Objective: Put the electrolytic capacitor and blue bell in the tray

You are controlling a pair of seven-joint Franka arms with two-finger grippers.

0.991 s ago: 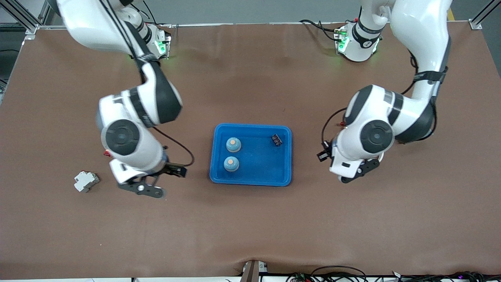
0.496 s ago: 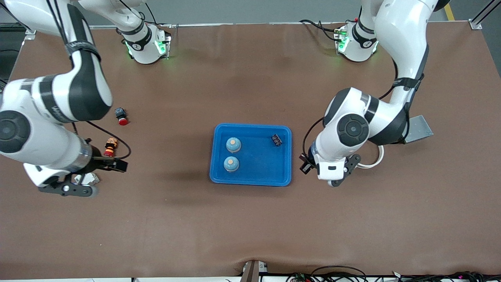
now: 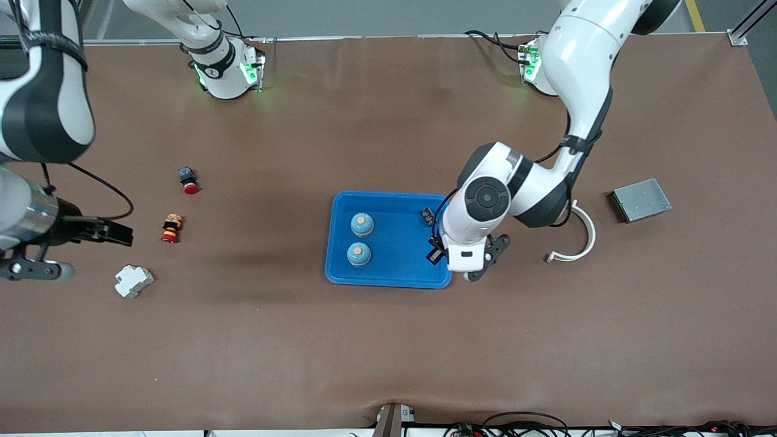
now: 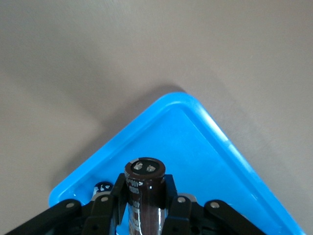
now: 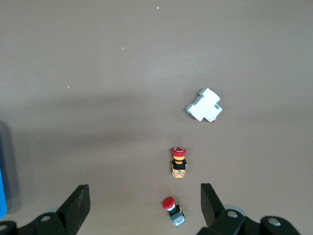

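The bright-blue tray [image 3: 394, 273] lies mid-table with two blue bells [image 3: 362, 224] [image 3: 359, 254] and a small black capacitor [image 3: 428, 215] in it. My left gripper [image 3: 466, 261] hangs over the tray's rim at the left arm's end. In the left wrist view this gripper [image 4: 144, 198] is shut on a dark brown electrolytic capacitor [image 4: 143, 178], held above the tray floor [image 4: 205, 161] near a corner. The small black capacitor [image 4: 101, 187] lies just beside it. My right gripper [image 3: 36, 268] is up at the right arm's end, open and empty [image 5: 144, 196].
Two red push buttons [image 3: 188, 179] [image 3: 172, 227] and a white breaker [image 3: 133, 280] lie toward the right arm's end, below my right gripper. A white curved piece [image 3: 576, 240] and a grey metal plate [image 3: 640, 199] lie toward the left arm's end.
My left arm has carried the capacitor from the left arm's end to over the tray's rim. My right arm has swung away toward the right arm's end of the table.
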